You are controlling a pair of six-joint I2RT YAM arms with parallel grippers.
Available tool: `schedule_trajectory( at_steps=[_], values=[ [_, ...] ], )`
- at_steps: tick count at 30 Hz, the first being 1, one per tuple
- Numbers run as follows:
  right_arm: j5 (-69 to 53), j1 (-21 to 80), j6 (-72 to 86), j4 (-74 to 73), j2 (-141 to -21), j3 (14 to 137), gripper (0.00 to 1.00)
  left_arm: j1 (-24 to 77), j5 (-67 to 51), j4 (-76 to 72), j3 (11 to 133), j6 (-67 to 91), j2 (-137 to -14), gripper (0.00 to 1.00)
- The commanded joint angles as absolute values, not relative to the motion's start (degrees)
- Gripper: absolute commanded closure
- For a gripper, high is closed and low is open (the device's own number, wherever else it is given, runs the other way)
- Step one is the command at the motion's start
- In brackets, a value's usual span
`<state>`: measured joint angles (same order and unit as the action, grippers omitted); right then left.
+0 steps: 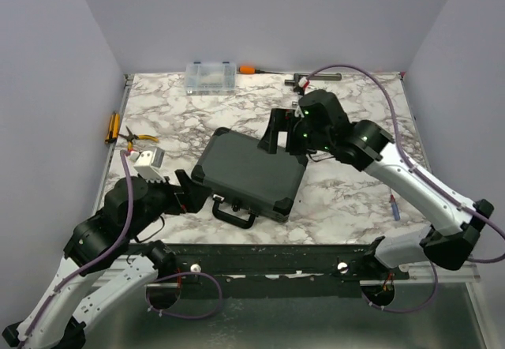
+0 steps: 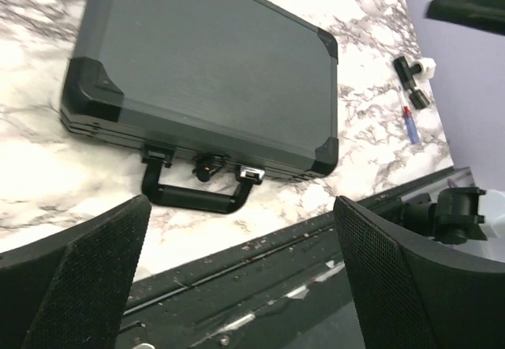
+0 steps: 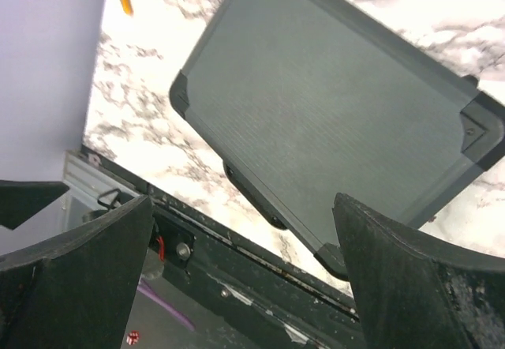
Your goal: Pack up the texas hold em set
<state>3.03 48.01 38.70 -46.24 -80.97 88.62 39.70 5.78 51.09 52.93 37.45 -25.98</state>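
Black rectangular hard case lies shut on the white marble worktop. Left jaws and right jaws are spread wide, holding nothing.

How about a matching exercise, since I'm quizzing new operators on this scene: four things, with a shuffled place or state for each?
Column one:
1 black case
2 clear organiser box
3 yellow-handled pliers
4 left gripper

Column two:
A at the far edge of the table
B open, beside the case's near-left corner
C lid shut, mid-table
D near the table's left edge

Pairs: 1-C, 2-A, 3-D, 4-B.
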Motion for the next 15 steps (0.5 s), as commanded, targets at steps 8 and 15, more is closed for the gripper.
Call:
schedule_trajectory(
  at_steps=[8,15],
  values=[
    [21.7,48.0,41.6,-45.3,-65.0,83.6,0.00,39.4,18.2,54.9,51.7,31.1,-18.5,0.02],
    [27.2,48.0,44.3,-46.2,-55.6,75.9,0.00,39.3,21.3,52.8,46.0,34.2,-14.4,0.02]
  ],
)
